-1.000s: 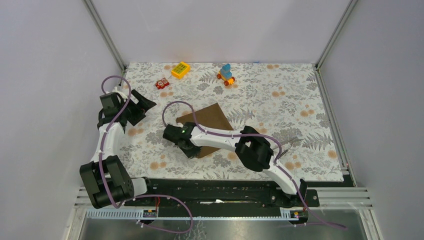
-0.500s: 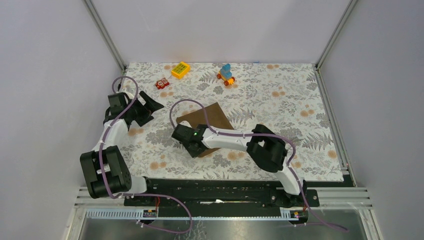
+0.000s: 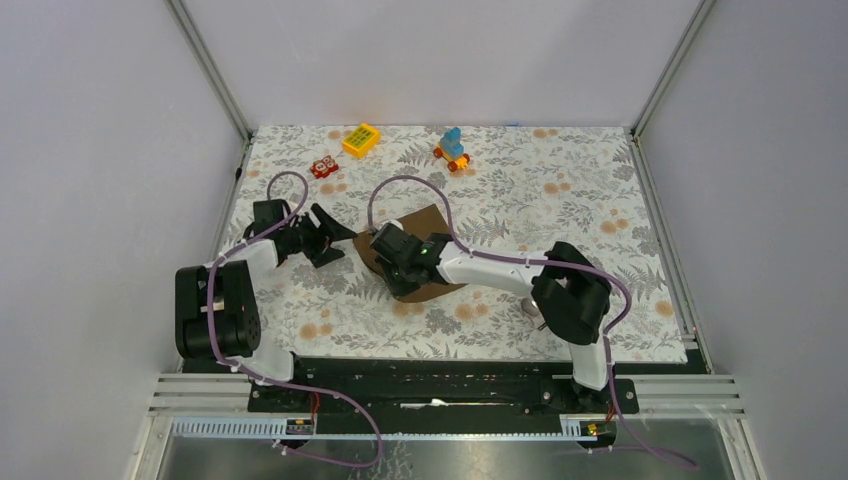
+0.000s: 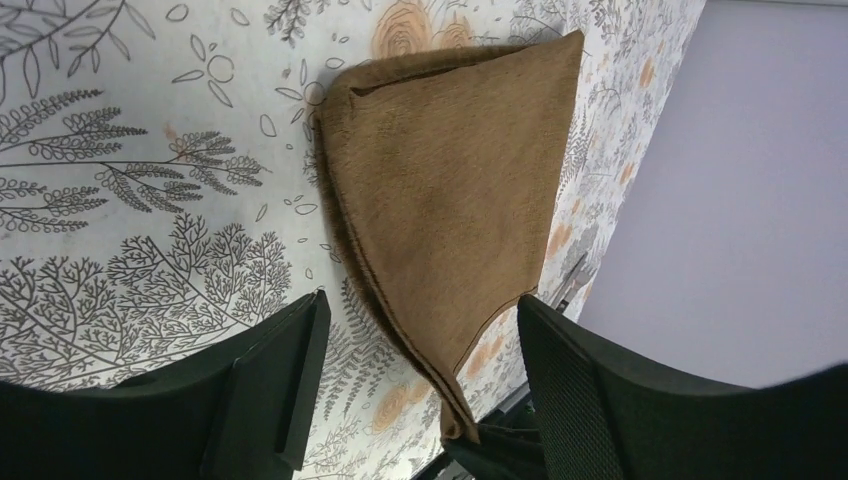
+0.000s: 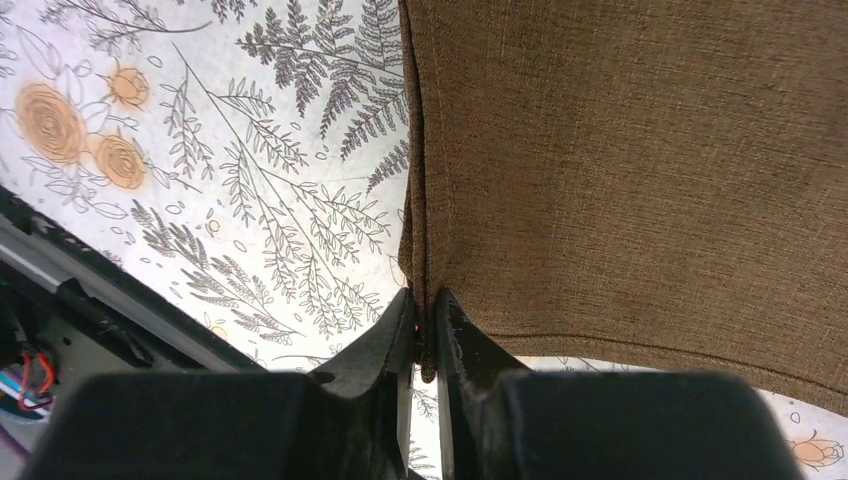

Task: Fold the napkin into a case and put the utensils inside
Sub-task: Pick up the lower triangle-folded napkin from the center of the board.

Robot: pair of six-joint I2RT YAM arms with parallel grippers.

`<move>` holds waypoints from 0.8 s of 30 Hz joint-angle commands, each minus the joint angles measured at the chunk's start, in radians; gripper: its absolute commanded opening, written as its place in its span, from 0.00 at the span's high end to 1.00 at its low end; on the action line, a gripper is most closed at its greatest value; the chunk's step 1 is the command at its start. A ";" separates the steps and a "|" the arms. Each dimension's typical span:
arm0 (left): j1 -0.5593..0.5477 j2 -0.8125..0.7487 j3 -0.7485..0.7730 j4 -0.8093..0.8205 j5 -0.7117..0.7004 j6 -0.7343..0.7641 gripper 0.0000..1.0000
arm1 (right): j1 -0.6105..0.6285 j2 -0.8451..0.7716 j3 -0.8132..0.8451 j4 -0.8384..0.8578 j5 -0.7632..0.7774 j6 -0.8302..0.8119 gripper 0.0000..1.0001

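The brown napkin (image 3: 428, 222) lies folded on the floral tablecloth (image 3: 560, 200) in mid-table. My right gripper (image 3: 398, 268) is shut on its near-left corner; in the right wrist view the doubled hem sits pinched between the right gripper (image 5: 427, 300) fingers, with the napkin (image 5: 640, 170) spreading beyond. My left gripper (image 3: 340, 232) is just left of the cloth. In the left wrist view the left gripper (image 4: 420, 305) is open, its fingers straddling the raised corner of the napkin (image 4: 450, 180) without touching. A silvery utensil (image 4: 573, 278) peeks out to the right of the cloth.
At the back of the table stand a yellow block (image 3: 361, 139), a red toy (image 3: 323, 167) and a blue-orange wheeled toy (image 3: 452, 148). Purple cables loop over both arms. Metal posts and grey walls close the table on three sides.
My left arm has swung right up to the napkin, its jaws narrowing a little. My right gripper has lifted the pinched corner a little.
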 commanded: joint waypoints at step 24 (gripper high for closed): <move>-0.059 0.242 -0.118 0.483 0.139 -0.295 0.15 | -0.143 -0.281 -0.265 0.259 -0.195 0.122 1.00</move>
